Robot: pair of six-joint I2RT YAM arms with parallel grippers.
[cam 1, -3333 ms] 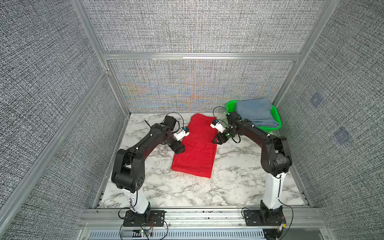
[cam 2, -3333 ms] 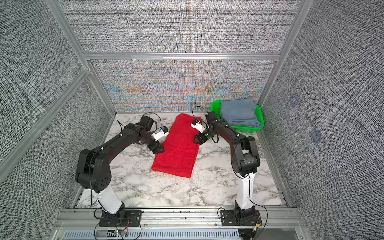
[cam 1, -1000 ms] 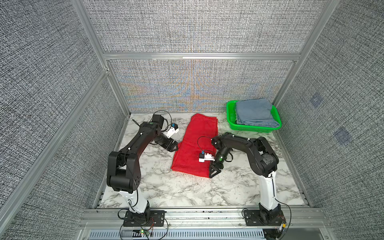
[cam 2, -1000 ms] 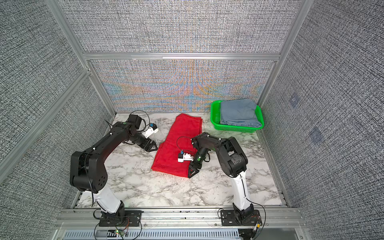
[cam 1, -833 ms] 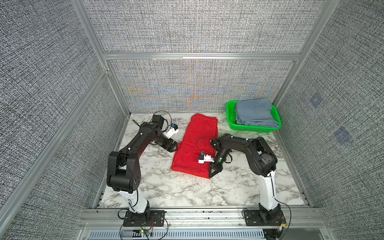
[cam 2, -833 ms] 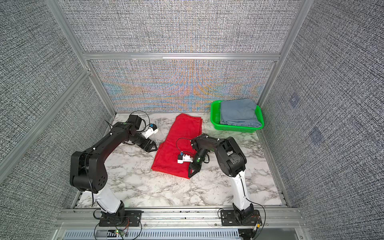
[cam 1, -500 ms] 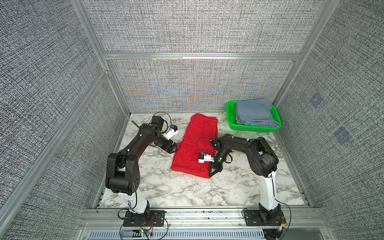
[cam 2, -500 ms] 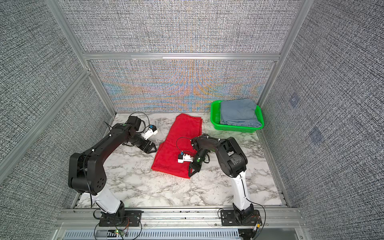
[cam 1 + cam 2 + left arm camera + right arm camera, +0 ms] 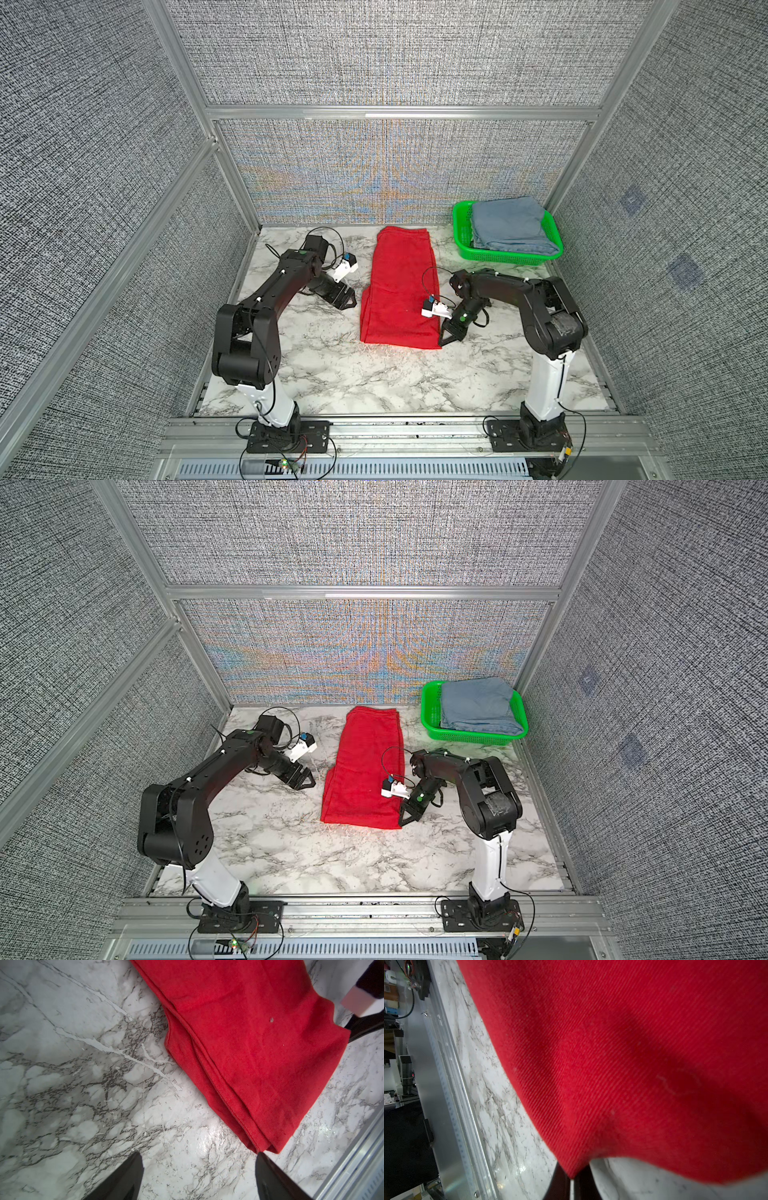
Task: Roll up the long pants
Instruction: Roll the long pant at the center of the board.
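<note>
Centre stage goes to the bright red, soft twill-cloth long pants, folded into one long narrow strip and lying flat in the middle of the tabletop. Their long axis runs straight from near to far, with the far end almost at the back wall and the near edge lying square across, left to right.

And there's the grab! The right pincer has its jaws clamped on the near right corner of the long pants. The right wrist view confirms it, with the red corner pinched between the two black tips. Over on the other side, the left pincer is spread wide and empty. It hovers well above bare marble just beside the strip's left edge, roughly mid-length, with a sliver of tabletop between them.

So the near left corner is free, and the left arm is clearly the nearer one to take it. To my eye the roll has to start at that near edge and travel away along the long axis, and no turn is rolled yet.

Underneath is a glossy white-and-grey marble-patterned tabletop. At the far right stands a green plastic mesh basket holding a folded blue-grey denim-like garment, well apart from the strip. Grey woven wall panels on aluminium framing box it all in.
</note>
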